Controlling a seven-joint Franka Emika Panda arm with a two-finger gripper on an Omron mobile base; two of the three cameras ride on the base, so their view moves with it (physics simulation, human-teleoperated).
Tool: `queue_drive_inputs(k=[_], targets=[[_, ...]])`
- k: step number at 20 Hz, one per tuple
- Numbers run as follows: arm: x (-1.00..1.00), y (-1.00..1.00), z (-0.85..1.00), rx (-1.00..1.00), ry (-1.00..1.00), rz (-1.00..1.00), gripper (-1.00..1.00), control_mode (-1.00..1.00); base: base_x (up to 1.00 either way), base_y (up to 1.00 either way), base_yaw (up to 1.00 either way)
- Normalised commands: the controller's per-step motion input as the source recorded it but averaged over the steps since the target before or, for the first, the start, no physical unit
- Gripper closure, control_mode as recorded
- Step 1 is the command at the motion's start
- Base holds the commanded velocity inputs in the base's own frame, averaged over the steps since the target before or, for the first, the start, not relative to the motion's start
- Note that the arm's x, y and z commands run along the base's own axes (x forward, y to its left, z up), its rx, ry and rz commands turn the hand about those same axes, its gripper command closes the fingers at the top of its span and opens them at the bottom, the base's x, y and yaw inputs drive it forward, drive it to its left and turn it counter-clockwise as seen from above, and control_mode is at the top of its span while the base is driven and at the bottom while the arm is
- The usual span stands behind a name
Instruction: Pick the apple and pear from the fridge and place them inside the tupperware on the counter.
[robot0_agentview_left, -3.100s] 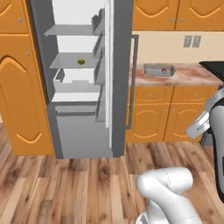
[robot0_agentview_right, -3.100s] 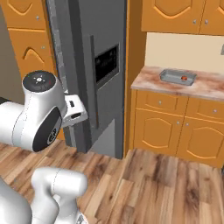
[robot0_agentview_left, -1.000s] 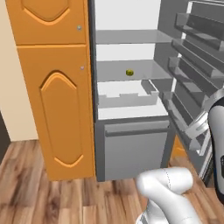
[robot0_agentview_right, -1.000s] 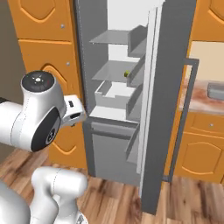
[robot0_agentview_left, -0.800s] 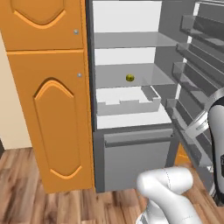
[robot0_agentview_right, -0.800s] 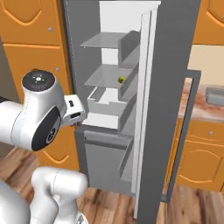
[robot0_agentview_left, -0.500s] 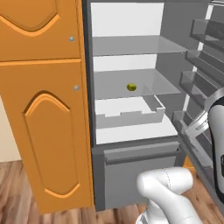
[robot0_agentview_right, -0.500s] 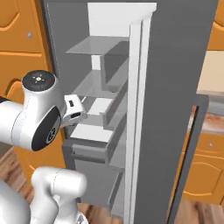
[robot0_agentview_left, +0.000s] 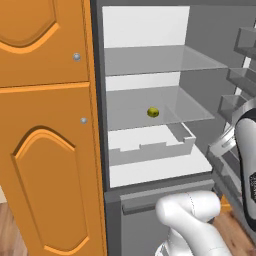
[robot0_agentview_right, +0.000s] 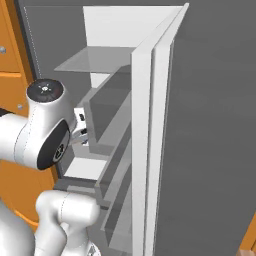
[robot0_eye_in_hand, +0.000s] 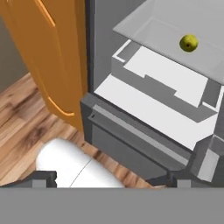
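The base has driven closer, so the open fridge (robot0_agentview_left: 150, 125) looms larger, orange cabinet (robot0_agentview_left: 45, 135) at its left, the pear (robot0_agentview_left: 153, 112) on the middle glass shelf (robot0_agentview_left: 175, 107), fingers (robot0_eye_in_hand: 109, 177) spread apart, holding nothing

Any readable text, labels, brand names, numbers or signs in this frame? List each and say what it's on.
None: no readable words, numbers or signs.
The fridge, the pear on its glass shelf and the orange cabinet are plain.
A small dark mark on the robot arm is too small and blurred to read.
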Motion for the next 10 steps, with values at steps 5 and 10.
queue_drive_inputs(k=[5, 10], targets=[[0.43, 0.2, -0.34, -0.05, 0.0, -0.18, -1.0, -1.0, 0.0, 0.0, 0.0], [0.26, 0.12, -0.21, 0.0, -0.01, -0.16, -1.0, -1.0, 0.0, 0.0, 0.0]])
